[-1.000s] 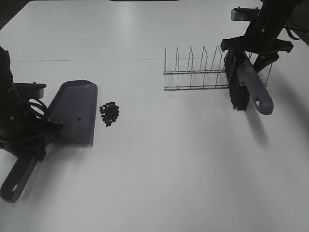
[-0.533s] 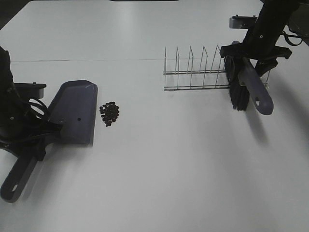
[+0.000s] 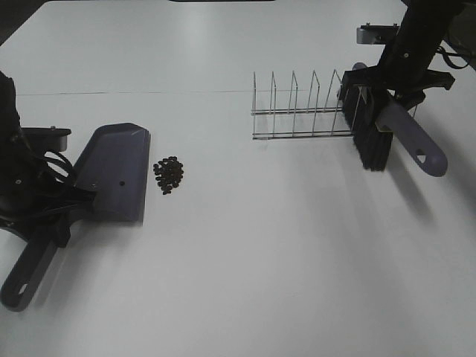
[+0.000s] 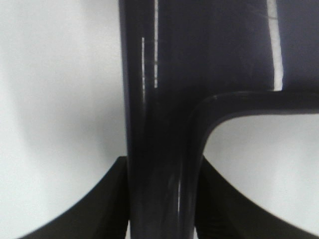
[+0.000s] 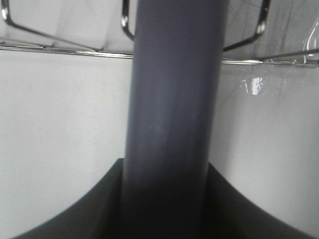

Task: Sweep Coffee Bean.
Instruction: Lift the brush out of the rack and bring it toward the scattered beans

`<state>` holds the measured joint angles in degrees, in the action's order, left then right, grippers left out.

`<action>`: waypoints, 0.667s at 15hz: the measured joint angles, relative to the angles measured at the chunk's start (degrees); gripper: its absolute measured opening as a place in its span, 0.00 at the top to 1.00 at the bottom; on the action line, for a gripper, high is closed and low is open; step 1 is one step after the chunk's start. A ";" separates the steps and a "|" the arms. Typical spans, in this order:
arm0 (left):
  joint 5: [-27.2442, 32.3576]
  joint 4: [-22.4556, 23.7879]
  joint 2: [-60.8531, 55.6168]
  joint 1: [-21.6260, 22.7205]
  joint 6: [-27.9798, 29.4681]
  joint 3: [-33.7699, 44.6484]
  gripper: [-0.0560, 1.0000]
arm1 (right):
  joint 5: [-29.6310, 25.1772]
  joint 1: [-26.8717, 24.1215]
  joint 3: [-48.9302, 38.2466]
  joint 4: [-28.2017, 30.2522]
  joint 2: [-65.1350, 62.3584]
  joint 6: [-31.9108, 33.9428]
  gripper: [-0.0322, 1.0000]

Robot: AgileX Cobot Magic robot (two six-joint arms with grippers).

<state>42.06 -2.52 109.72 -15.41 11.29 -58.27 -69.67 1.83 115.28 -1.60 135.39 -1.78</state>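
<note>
One rack (image 3: 297, 111) (by brush (image 3: 370, 145)), beans (image 3: 169, 175) beside dustpan (image 3: 115, 175)

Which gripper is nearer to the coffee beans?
Left. The left gripper, holding the dustpan, is near the coffee beans; the right gripper holds the brush far off at the rack.

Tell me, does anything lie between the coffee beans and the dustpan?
Nothing visible does. The coffee beans lie close to the front edge of the dustpan, not touching it; only bare table is between them.
</note>
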 joint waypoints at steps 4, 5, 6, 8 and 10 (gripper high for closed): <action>0.00 0.00 0.00 0.00 0.00 0.00 0.65 | -0.34 0.06 0.00 0.40 -4.93 0.00 0.64; 0.00 0.00 0.00 0.00 0.00 0.00 0.65 | -0.34 0.06 0.00 0.92 -6.07 0.00 0.64; 0.00 0.00 0.00 0.00 0.00 0.00 0.65 | -0.40 0.06 0.00 1.60 -7.10 0.00 0.64; 0.00 0.11 0.00 0.00 0.00 0.00 0.65 | -0.46 0.06 0.00 2.35 -9.00 0.00 0.64; 0.00 0.63 0.00 0.00 0.00 0.00 0.65 | -0.57 0.06 0.00 2.46 -10.60 0.00 0.64</action>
<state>42.06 -1.89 109.72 -15.41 11.29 -58.27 -70.24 1.89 115.28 0.86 124.79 -1.78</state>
